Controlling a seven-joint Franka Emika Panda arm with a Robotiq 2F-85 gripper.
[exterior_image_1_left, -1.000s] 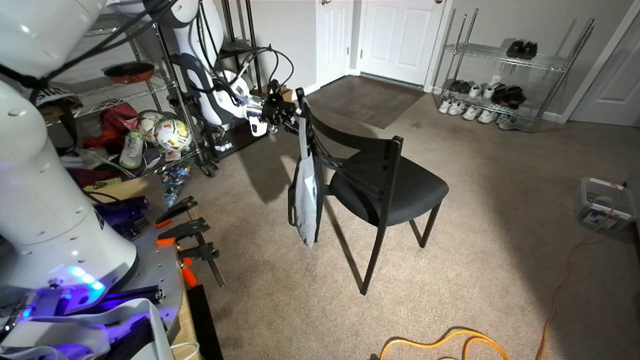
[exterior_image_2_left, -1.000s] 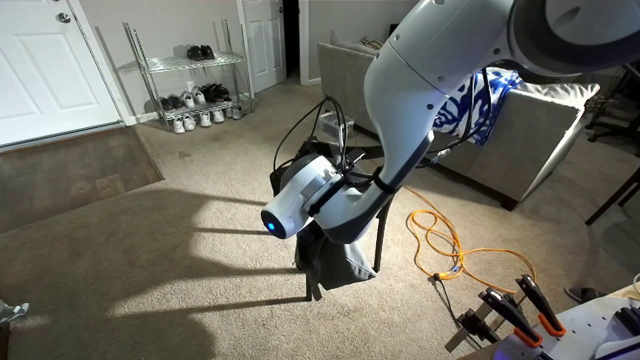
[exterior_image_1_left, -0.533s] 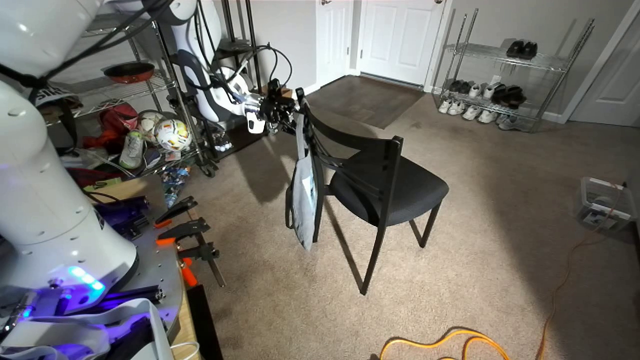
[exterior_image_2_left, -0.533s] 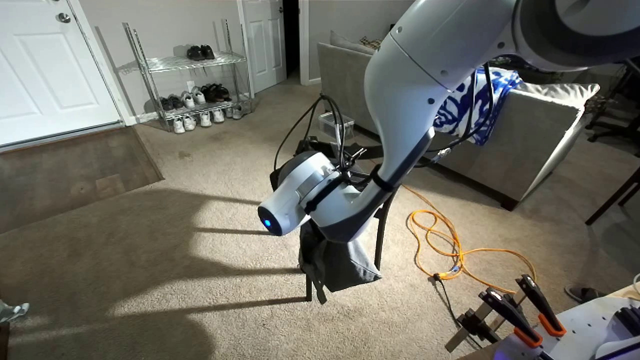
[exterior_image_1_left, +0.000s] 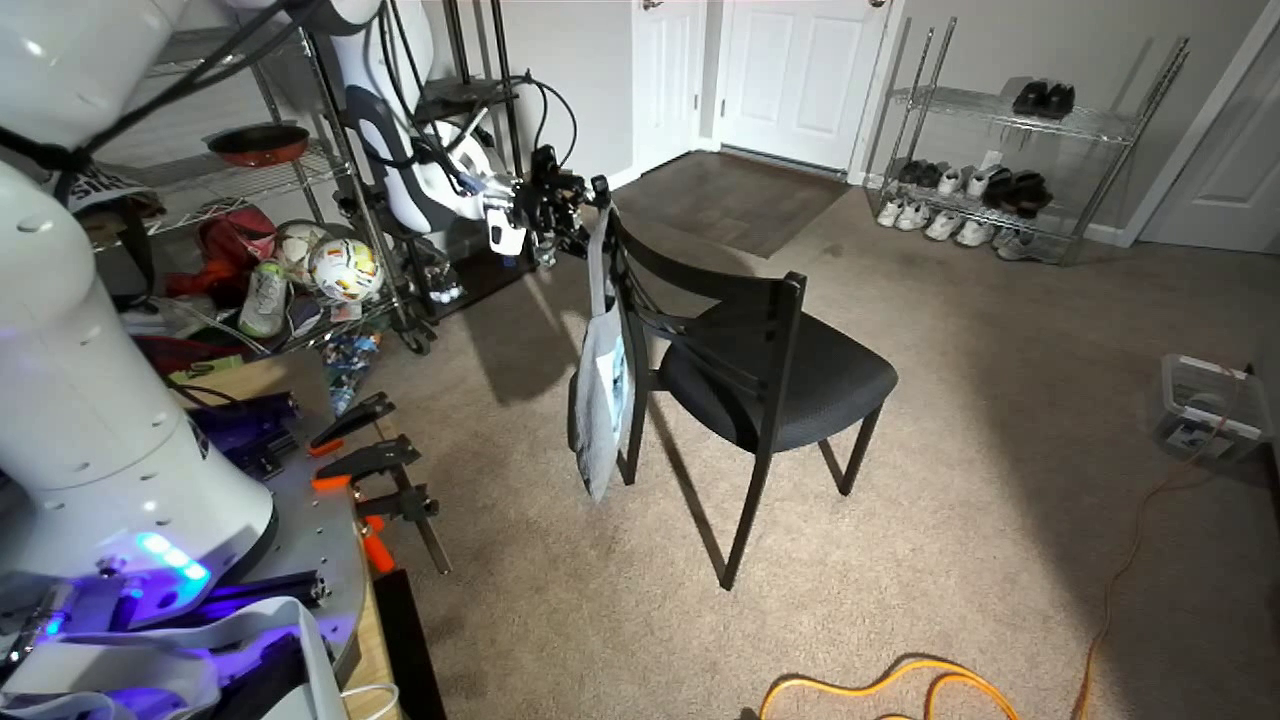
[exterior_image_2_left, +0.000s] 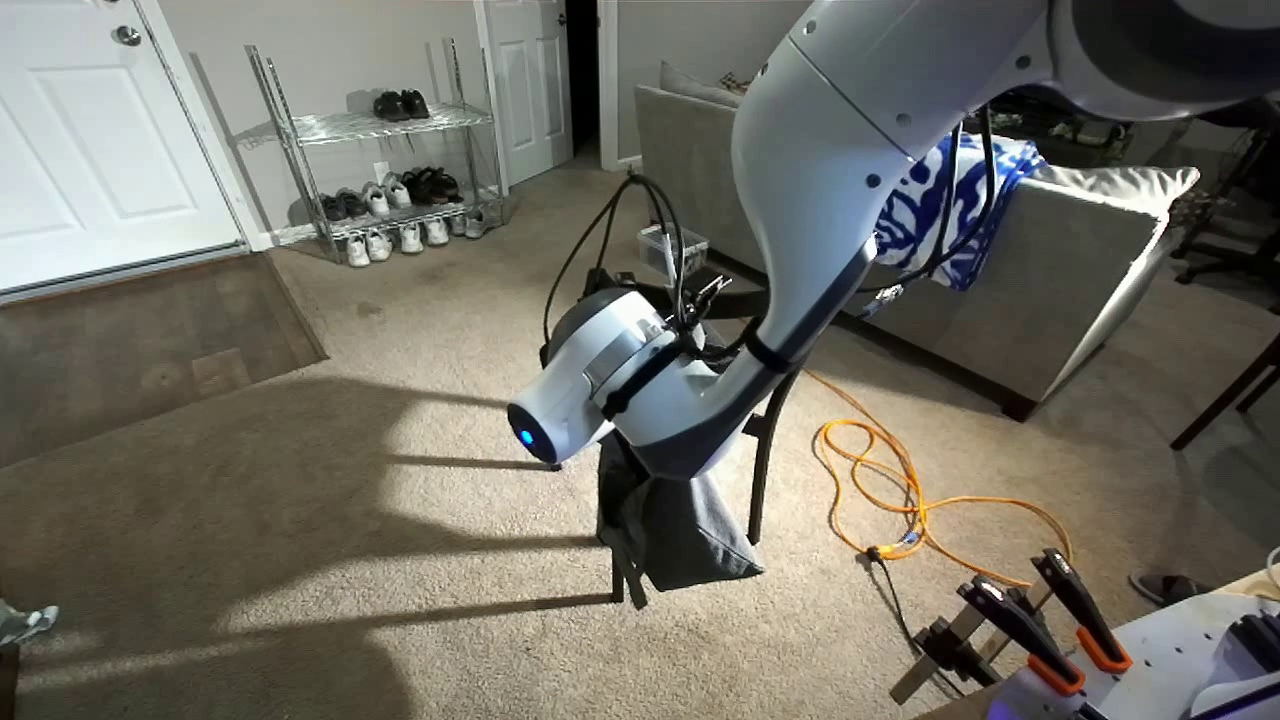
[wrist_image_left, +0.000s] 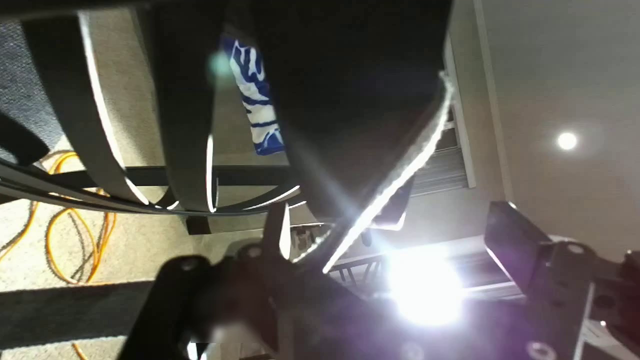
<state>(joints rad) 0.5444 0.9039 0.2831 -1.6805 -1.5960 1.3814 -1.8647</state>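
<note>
My gripper (wrist_image_left: 392, 220) is open in the wrist view, its two fingers wide apart. A dark strap (wrist_image_left: 350, 165) with a brightly lit edge runs down between the fingers, close beside the left one; whether it touches is unclear. In an exterior view the gripper (exterior_image_1_left: 575, 225) is at the top corner of a black chair's backrest. A grey bag (exterior_image_1_left: 604, 390) hangs by its strap along the outside of the black chair (exterior_image_1_left: 780, 385). The bag also shows below the arm (exterior_image_2_left: 695, 530), where the gripper is hidden behind the wrist.
A table edge with clamps (exterior_image_1_left: 375, 460) is near the arm base. A wire shelf (exterior_image_1_left: 320, 160) holds a pan and balls. An orange cable (exterior_image_2_left: 900, 490) lies on the carpet. A couch (exterior_image_2_left: 980, 280), a shoe rack (exterior_image_1_left: 1010, 115) and a plastic bin (exterior_image_1_left: 1210, 405) stand farther off.
The arm has drawn back slightly and risen a little. The bag's lower end has swung a little outward from the chair. The chair has not moved.
</note>
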